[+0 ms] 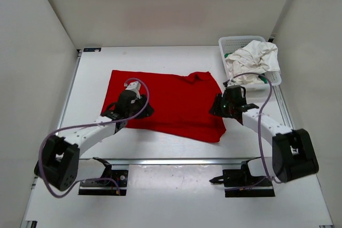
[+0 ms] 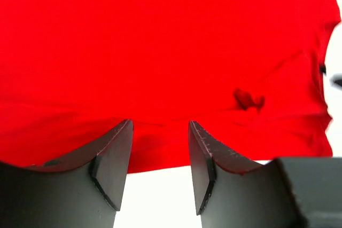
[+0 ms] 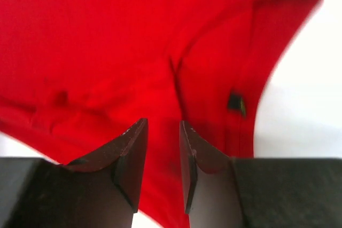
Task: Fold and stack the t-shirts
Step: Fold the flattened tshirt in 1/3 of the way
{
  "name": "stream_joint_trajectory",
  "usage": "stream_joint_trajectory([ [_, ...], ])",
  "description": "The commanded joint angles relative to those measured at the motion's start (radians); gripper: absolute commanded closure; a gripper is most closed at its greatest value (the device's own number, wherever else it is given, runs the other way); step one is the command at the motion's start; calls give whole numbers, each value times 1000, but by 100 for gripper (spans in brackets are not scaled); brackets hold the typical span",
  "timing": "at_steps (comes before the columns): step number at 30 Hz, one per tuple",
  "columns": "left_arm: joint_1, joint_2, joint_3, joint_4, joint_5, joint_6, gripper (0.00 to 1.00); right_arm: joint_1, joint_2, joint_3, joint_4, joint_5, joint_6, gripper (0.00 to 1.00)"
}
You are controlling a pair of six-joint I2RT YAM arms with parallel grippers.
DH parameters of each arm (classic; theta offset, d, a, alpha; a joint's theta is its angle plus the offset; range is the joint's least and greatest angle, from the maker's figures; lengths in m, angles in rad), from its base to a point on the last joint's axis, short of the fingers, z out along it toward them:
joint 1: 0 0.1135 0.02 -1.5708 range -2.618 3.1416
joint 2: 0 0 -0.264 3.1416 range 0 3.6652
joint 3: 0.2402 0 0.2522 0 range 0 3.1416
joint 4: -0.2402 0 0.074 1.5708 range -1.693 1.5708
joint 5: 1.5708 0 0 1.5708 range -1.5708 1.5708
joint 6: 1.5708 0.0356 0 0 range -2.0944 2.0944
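The red t-shirt (image 1: 176, 102) lies spread flat on the white table (image 1: 160, 145). My left gripper (image 1: 130, 110) hovers over its left near part. In the left wrist view this gripper (image 2: 160, 124) is open, with the red t-shirt (image 2: 160, 41) and bare table showing between the fingers. My right gripper (image 1: 227, 106) hangs at the shirt's right edge. It (image 3: 163, 122) is open with a narrower gap, and mostly the red t-shirt (image 3: 107, 36) shows behind it. The white t-shirt (image 1: 255, 59) is bunched in the basket, with a bit of green cloth (image 1: 261, 80) under it.
The white mesh basket (image 1: 235, 41) stands at the back right corner. White walls close in the table on the left, back and right. A metal rail (image 1: 187, 160) runs along the near edge by the arm bases. A dark label (image 3: 235, 101) sits near the shirt's collar.
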Motion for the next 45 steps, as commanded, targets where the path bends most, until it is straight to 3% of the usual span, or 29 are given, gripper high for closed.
stream_joint_trajectory([
  [1,-40,78,76,89,85,16,44,-15,109,97,123,26,-58,71],
  [8,-100,351,284,109,230,8,43,-3,235,163,129,15,-65,73],
  [13,-194,508,464,33,290,47,42,-6,284,200,120,5,-80,73],
  [20,-220,565,453,9,299,57,44,-11,289,187,145,-46,-59,79],
  [26,-234,575,429,3,261,53,43,-6,318,214,117,-35,-66,65],
  [31,-246,624,465,0,299,48,44,0,327,206,112,-41,-68,76],
  [36,-249,626,437,14,292,34,53,-6,320,211,111,-47,-63,83],
  [39,-242,621,429,29,319,21,60,-12,323,213,100,-67,-55,71],
  [41,-240,615,419,52,329,11,59,1,323,216,89,-61,-55,67],
  [43,-240,615,412,59,344,-9,58,2,320,217,85,-69,-55,69],
  [45,-243,624,422,91,353,-18,59,6,316,211,79,-67,-48,78],
])
